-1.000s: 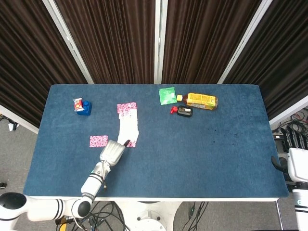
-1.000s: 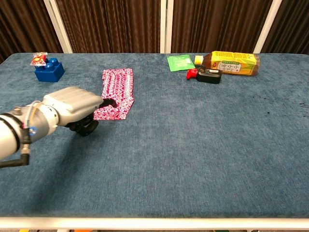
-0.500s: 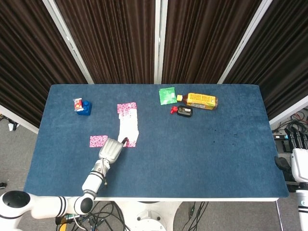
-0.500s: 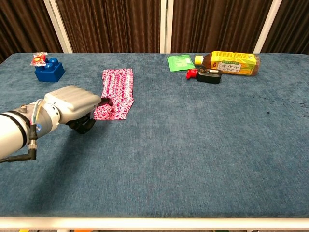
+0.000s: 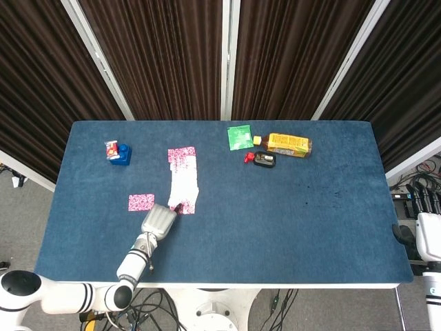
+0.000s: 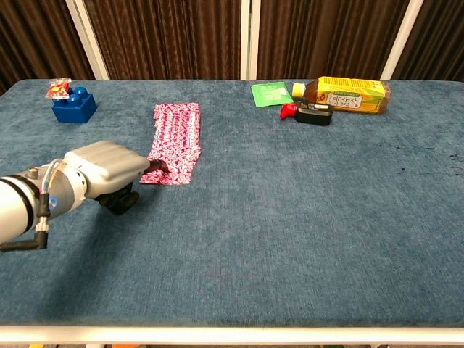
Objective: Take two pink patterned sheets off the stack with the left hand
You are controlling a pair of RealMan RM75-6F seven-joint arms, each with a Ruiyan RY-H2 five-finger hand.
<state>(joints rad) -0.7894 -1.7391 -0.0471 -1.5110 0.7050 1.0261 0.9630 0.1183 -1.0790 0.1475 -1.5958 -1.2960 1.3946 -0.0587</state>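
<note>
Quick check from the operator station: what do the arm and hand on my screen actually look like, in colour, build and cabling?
The left hand has a smooth silver-grey back plate with dark fingers beneath. Its forearm is a white cylinder with a grey wrist collar, a black band and thin cables looping along the wrist. In the head view, white rounded parts at the right edge are probably the right arm; the right hand shows dark fingers there.

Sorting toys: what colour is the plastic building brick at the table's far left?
Blue; the plastic building brick shows best in the chest view.

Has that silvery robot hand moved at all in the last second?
Yes. The left hand has slid back toward the table's near edge, away from the blue block, with its fingertips at the near end of the pink sheets.
</note>
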